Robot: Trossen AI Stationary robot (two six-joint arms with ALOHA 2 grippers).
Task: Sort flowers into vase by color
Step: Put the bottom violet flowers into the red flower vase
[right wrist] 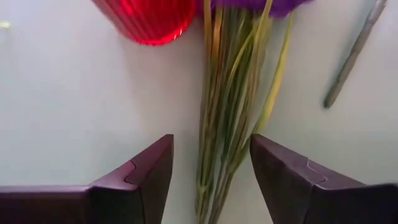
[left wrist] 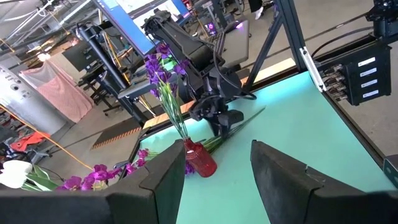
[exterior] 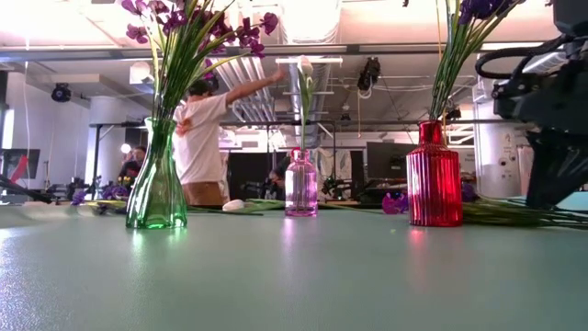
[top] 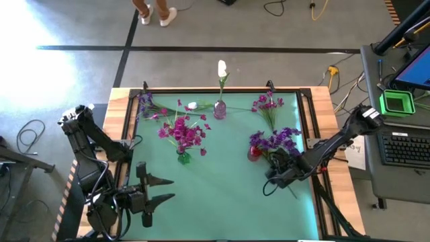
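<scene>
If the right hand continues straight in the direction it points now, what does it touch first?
Most likely the purple flower stems lying between the open fingers of the right hand, beside the red vase; depth is uncertain.

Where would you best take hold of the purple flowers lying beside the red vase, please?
Probably the green stems of the purple flowers, from straight above. They lie flat as a narrow bunch beside the red vase, between the open right end effector fingers.
</scene>
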